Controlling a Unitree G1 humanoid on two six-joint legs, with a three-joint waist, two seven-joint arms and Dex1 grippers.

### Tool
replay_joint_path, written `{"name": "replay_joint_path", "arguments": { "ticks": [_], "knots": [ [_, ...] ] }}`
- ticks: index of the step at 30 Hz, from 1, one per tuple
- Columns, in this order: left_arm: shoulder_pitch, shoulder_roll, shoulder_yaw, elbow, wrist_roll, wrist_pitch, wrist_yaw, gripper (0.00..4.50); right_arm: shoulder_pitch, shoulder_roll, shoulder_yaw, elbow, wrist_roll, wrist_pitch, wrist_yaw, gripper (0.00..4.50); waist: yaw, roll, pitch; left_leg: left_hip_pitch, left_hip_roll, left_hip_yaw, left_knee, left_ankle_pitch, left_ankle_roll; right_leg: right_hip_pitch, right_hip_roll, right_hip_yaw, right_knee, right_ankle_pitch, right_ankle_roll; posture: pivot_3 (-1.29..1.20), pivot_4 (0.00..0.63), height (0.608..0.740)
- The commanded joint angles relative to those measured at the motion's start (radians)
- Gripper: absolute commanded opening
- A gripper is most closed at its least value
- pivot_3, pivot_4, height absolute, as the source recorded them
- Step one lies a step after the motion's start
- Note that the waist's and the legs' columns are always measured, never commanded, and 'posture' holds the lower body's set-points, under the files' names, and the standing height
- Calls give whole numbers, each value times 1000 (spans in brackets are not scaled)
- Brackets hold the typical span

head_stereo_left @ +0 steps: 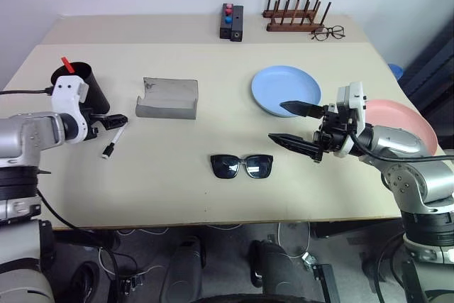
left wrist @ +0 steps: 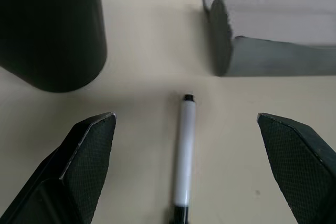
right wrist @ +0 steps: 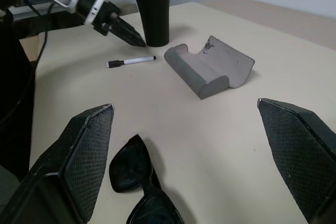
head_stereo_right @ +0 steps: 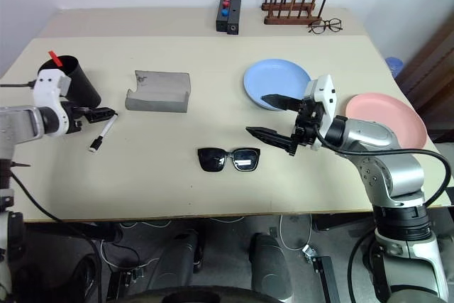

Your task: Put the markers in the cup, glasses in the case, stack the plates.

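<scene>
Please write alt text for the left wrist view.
The open left gripper hovers above a white marker lying on the table. The dark cup and the grey case stand beyond it.

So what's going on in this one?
A two-armed robot is tidying a table. Its left gripper, jaws open, hovers over a white marker lying beside the cup, which already holds a red-capped marker. The right gripper, also open, hangs near the sunglasses, which lie outside the grey case. The blue plate and pink plate sit unstacked.
</scene>
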Motion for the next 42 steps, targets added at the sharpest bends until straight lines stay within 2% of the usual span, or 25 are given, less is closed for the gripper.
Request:
{"name": "replay_joint_path", "arguments": {
  "ticks": [1, 9, 19, 34, 35, 36, 38, 42],
  "knots": [
    [-30, -15, -49, 41, 62, -54, -8, 4448, 1, 4, -30, -47, 19, -9, -17, 4500, 0, 0, 0, 0, 0, 0, 0, 0, 0, 0, 0, 0, 0, 0, 0, 0, 150, 740],
    [-147, -35, -101, 162, 100, -18, -65, 4448, 15, 6, -30, -63, 16, -10, -44, 4500, 1, 0, 0, 0, 0, 0, 0, 0, 0, 0, 0, 0, 0, 0, 0, 0, 150, 740],
    [-262, 16, -302, 222, 171, 95, -260, 4448, 11, 17, -22, -64, 6, -21, -56, 4500, -5, 0, 0, 0, 0, 0, 0, 0, 0, 0, 0, 0, 0, 0, 0, 0, 150, 740],
    [-354, 43, -388, 352, 281, 68, -395, 4448, 26, 17, -24, -78, 5, -21, -77, 4500, -1, 0, 0, -1, 0, 0, 0, 0, 0, 0, 0, 0, 0, 0, 0, 0, 150, 740],
    [-354, 41, -389, 352, 282, 72, -402, 3899, 26, 17, -24, -78, 5, -21, -78, 4500, -2, 0, 0, -1, 0, 0, 0, 0, 0, 0, 0, 0, 0, 0, 0, 0, 150, 740],
    [-354, 38, -388, 353, 284, 74, -403, 3599, 25, 17, -23, -78, 5, -21, -80, 4500, -2, 0, 0, -1, 0, 0, 0, 0, 0, -1, 0, 0, 0, 0, 0, 0, 150, 740],
    [-350, 31, -384, 358, 289, 79, -398, 2663, 23, 17, -22, -78, 3, -22, -83, 4500, -2, 0, 0, -1, 0, 0, 0, 0, 0, -1, 0, 0, 0, 0, 0, 0, 150, 740],
    [-335, 30, -387, 354, 293, 91, -402, 533, 22, 15, -24, -79, 1, -22, -85, 4500, -2, 0, 0, -1, 0, 0, 0, 0, 0, -1, 0, 0, 0, 0, 0, 0, 150, 740]
  ]
}}
